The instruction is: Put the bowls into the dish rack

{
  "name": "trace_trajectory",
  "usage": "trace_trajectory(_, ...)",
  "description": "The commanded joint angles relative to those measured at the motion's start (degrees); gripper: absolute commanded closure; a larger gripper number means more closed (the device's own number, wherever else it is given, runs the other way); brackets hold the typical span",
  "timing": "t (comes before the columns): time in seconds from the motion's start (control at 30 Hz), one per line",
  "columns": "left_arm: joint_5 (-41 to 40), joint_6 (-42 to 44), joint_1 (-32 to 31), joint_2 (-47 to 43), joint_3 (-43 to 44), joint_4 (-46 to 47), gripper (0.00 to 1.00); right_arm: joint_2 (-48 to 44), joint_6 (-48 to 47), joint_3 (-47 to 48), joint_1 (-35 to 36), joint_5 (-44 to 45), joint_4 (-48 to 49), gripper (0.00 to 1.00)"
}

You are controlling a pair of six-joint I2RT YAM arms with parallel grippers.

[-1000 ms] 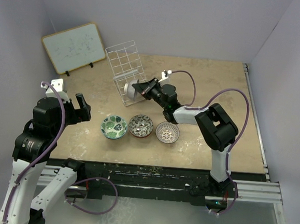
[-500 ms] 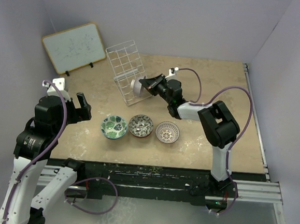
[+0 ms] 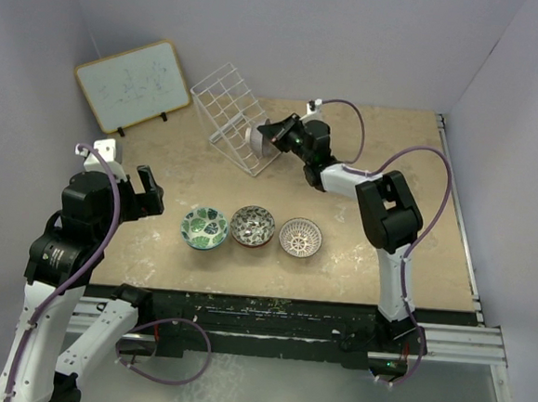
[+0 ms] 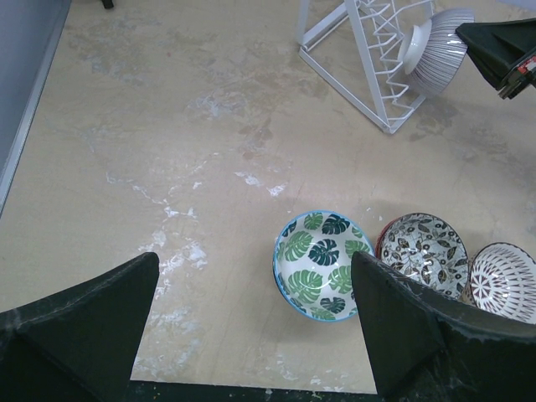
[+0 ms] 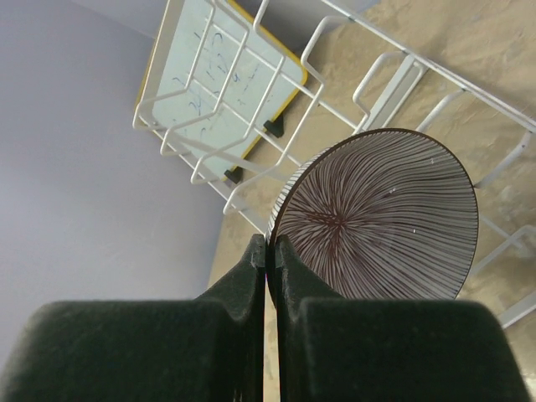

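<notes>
1. At about twelve o'clock on the bench (image 3: 412, 166), the right hand (image 3: 272, 134) holds a striped bowl (image 3: 258, 139) on edge at the low side of the rack (image 3: 223, 100) (a white wire one, leaning back toward eleven o'clock).
2. I judge the step in hand to be seating this bowl between two of the rack's upright wires. To do it well, keep the bowl standing on its rim and line it up with a gap, not a wire. Lower it until the wires carry it before letting go. The rack looks light, so a hard push could slide it.
3. In the wrist view, the right hand's fingers (image 5: 251, 268) are pressed almost together, pinching the bowl's thin rim at about eight o'clock. Whether the bowl already rests on the wires I cannot tell.
4. Near eight o'clock, the left hand (image 3: 145, 189) hangs above the bench, spread wide and holding nothing.
5. Three more bowls (image 3: 252, 226) sit in a row at six o'clock, well apart from the rack (none loaded yet).
</notes>
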Motion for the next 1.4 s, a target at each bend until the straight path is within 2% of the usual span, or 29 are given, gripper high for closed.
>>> trace_trajectory(0.0, -0.67, 1.44, 0.17, 0.36, 0.05, 3.20, 0.01, -0.46, -2.61, 2.47, -2.33, -5.89, 8.28, 1.00)
trace_trajectory(0.07, -0.52, 1.44, 0.16, 0.53, -0.12, 3.43, 0.01, -0.68, -1.22, 0.63, -2.56, -7.98, 13.65, 1.00)
trace_trajectory(0.2, -0.08, 1.55, 0.19, 1.00, -0.24, 3.70, 0.01, -1.59, 6.21, -6.63, -2.79, -9.22, 30.82, 1.00)
trace_trajectory(0.33, -0.14, 2.00, 0.16, 1.41, -0.33, 3.74, 0.01, -1.72, 12.70, -12.24, -2.70, -4.63, 42.59, 1.00)
trace_trajectory(0.53, 0.44, 2.00, 0.16, 1.50, -0.75, 3.88, 0.01, 4.40, 25.53, -12.56, -2.69, 0.75, 56.33, 1.00)
trace_trajectory(0.67, 0.65, 2.13, 0.16, 1.58, -0.60, 3.92, 0.01, 4.08, 27.45, -15.00, -2.08, 6.88, 56.97, 1.00)
trace_trajectory(0.83, 0.72, 2.33, 0.18, 1.39, -0.49, 3.86, 0.01, 0.43, 25.08, -19.71, -0.85, 12.81, 54.71, 1.00)
trace_trajectory(1.17, 1.28, 2.78, 0.16, 1.75, -0.14, 3.52, 0.01, 4.59, 28.03, -16.96, 0.81, 17.70, 61.03, 1.00)
trace_trajectory(1.37, 1.09, 3.21, 0.16, 1.72, 0.59, 2.86, 0.01, 7.71, 29.60, -14.74, 1.14, 17.73, 62.39, 1.00)
